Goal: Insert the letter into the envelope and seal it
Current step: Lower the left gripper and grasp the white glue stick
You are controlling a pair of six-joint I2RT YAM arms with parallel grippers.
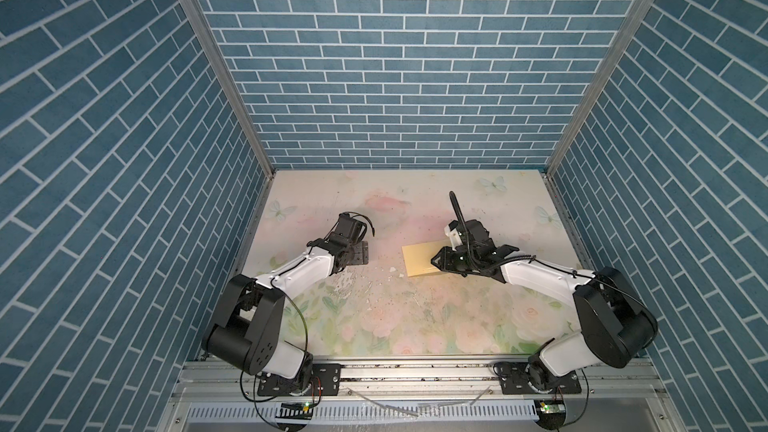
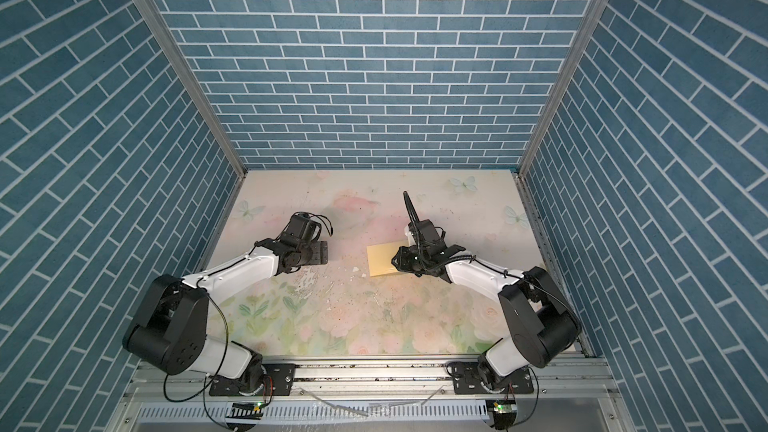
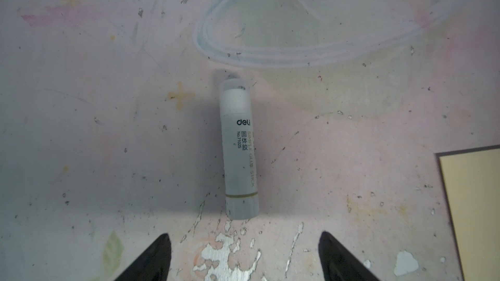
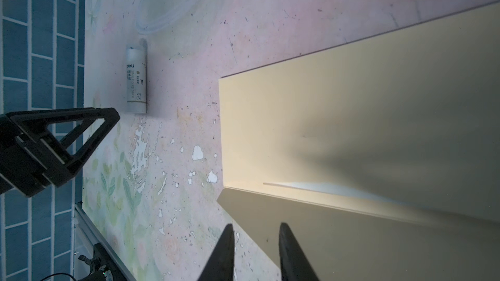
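The pale-yellow envelope lies flat on the flowered table, right of the middle. In the right wrist view its body is lit and its flap lies folded out, in shadow. A thin pale strip shows at its mouth. The letter itself is hidden. My right gripper hovers at the flap's corner with a narrow gap between its jaws, one tip over the flap and one over the table, holding nothing. My left gripper stands wide open, with nothing between its jaws.
A white glue stick lies on the table just ahead of the left jaws, left of the envelope. The table mat is scuffed, with peeled white patches. Blue brick walls close in three sides, and a metal rail runs along the front.
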